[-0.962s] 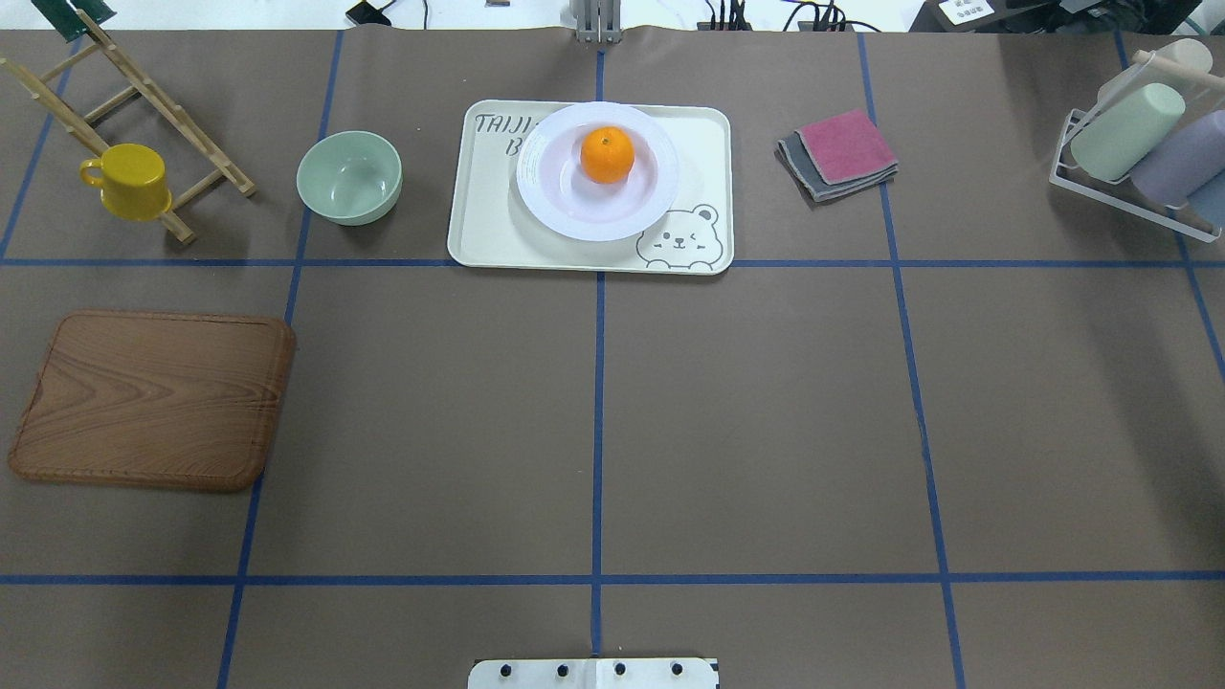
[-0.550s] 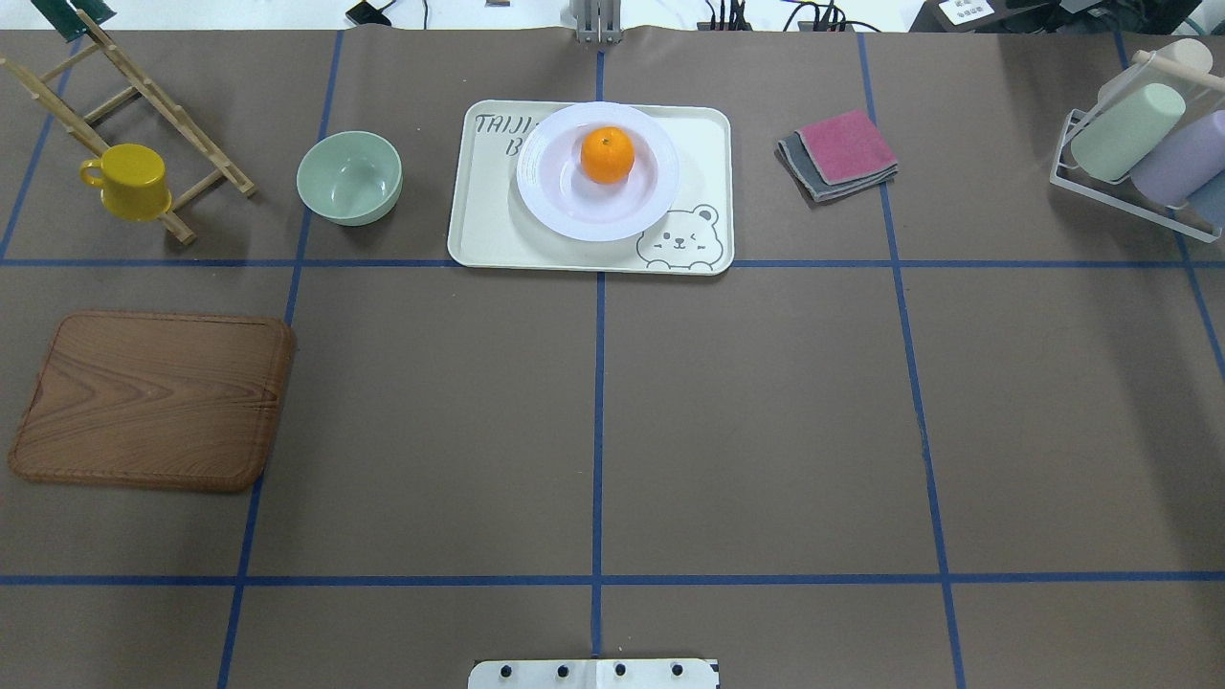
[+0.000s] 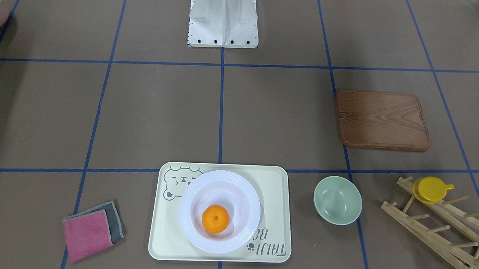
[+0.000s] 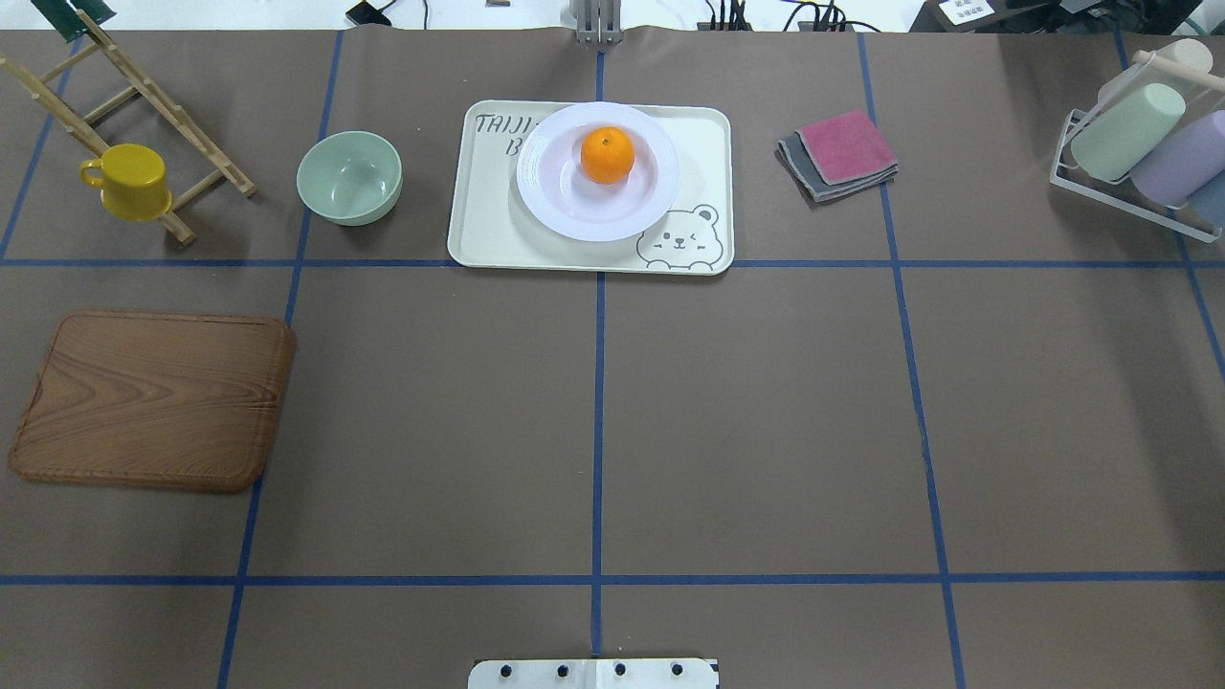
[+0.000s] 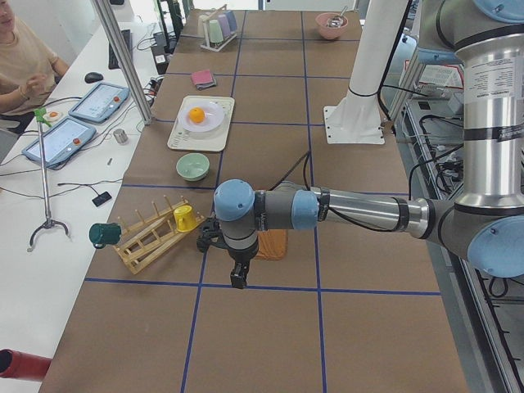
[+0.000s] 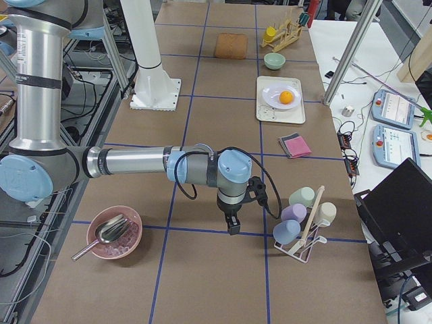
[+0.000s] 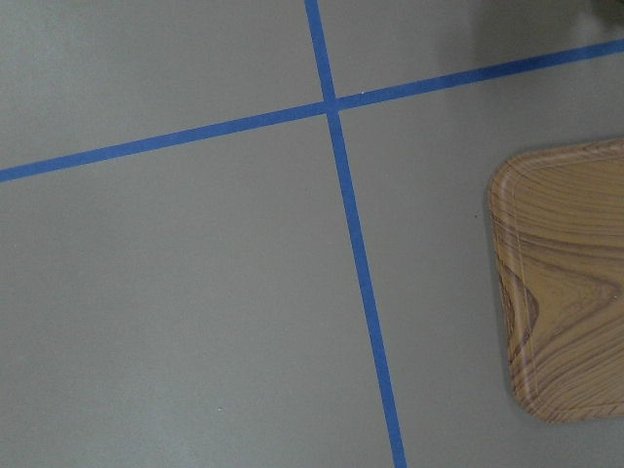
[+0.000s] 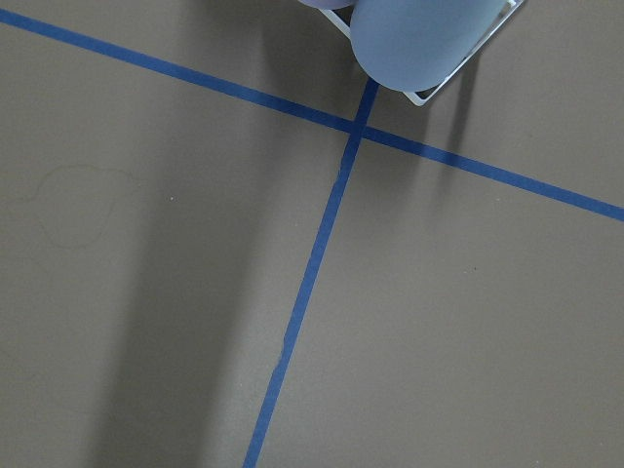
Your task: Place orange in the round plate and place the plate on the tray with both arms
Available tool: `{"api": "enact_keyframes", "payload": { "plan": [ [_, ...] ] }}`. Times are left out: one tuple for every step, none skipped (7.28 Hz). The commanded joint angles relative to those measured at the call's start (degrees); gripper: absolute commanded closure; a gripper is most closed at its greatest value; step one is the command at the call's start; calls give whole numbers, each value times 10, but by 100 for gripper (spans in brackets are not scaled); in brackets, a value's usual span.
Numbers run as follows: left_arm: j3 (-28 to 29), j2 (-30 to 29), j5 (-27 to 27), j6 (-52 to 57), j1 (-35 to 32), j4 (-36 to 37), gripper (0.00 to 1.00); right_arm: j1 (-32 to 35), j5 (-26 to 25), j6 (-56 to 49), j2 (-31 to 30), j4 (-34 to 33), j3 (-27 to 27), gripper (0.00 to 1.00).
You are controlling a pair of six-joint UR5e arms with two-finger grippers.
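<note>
The orange (image 4: 608, 156) sits in the plate (image 4: 574, 222), which rests on the tray (image 4: 488, 230) midway along the edge of the worktop (image 4: 766, 431) opposite the base (image 3: 223, 30). The left pincer (image 5: 238, 278) and right pincer (image 6: 233, 226) hang near opposite ends; their spread I can't tell.

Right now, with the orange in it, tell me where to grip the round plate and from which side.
Probably grip the round plate by its wide ridged rim, at its left and right edges, from above. There the tray lies bare beside it, while its far edge crowds the tray's lip. Keep it level: the orange sits in the well.
</note>
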Motion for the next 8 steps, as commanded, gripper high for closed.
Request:
{"api": "enact_keyframes", "payload": {
  "plan": [
    [0,1,0,-1,0,1,0,0,0,2,-2,0,0,0],
    [1,7,0,0,0,0,0,0,1,2,-2,1,0,0],
    [0,8,0,0,0,-1,0,0,1,2,-2,1,0,0],
    [1,8,0,-1,0,-1,0,0,1,4,-1,1,-1,0],
    [2,8,0,0,0,-2,0,0,1,5,-1,2,-1,0],
    [3,8,0,-1,0,-2,0,0,1,5,-1,3,-1,0],
    [3,8,0,-1,0,-2,0,-1,1,5,-1,3,-2,0],
    [2,8,0,-1,0,-2,0,-1,1,5,-1,3,-4,0]
  ]
}}
